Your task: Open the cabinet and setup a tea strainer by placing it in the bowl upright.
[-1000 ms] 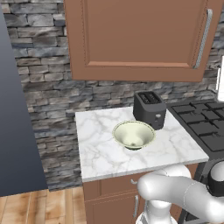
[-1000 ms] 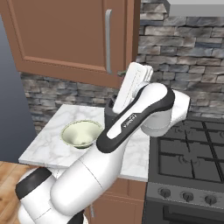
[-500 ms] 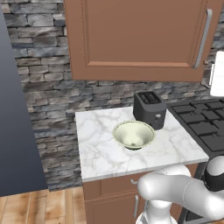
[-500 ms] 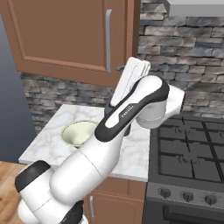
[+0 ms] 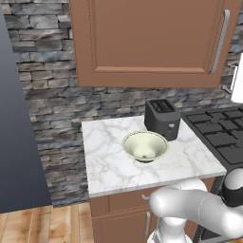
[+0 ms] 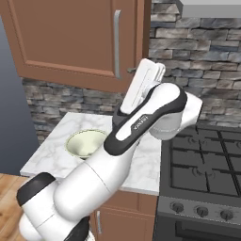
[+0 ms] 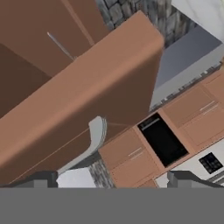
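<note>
Matt wooden cabinet (image 5: 156, 42), marble counter (image 5: 109, 161)

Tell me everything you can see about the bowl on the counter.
The bowl is round and wide, pale cream-green with a glossy, ceramic look, and its rim flares outward above a narrower base. It stands upright and appears empty, apart from faint specks at the bottom of the inside. It rests on the white marble counter, just in front and to the left of the dark toaster, close to it but apparently not touching. From the right base view the arm hides part of it.
</note>
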### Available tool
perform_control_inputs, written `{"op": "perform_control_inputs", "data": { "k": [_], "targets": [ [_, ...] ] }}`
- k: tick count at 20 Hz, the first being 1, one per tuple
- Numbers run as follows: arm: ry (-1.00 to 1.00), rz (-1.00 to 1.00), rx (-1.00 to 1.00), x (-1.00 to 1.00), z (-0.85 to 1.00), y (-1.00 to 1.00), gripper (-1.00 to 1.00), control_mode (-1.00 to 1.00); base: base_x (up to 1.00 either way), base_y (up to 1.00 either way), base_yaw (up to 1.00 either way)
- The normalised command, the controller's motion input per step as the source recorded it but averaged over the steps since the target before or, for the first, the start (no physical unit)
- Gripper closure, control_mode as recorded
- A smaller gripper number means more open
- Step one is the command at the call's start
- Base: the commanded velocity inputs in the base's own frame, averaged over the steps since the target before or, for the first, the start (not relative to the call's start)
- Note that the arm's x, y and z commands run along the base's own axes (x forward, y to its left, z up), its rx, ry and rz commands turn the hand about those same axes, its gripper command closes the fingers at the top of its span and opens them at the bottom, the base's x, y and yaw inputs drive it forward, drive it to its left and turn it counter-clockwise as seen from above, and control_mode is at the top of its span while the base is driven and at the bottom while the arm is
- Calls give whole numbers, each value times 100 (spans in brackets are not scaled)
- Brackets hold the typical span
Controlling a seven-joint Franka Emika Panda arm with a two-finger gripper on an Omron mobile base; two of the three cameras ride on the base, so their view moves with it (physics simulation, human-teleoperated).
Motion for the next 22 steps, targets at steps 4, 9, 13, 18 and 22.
{"op": "perform_control_inputs", "data": {
  "k": [4, 9, 13, 18, 22],
  "targets": [
    [-9, 5, 1, 2, 0, -23, -100, -100, 0, 0, 0],
    [-5, 6, 0, 1, -2, -38, -100, -100, 0, 0, 0],
    [0, 5, 0, 8, -8, -44, -100, -100, 0, 0, 0],
    [-2, 4, 0, 12, -20, -19, -100, -100, 0, 0, 0],
    [0, 1, 0, 30, -27, -1, -100, -100, 0, 0, 0]
  ]
}}
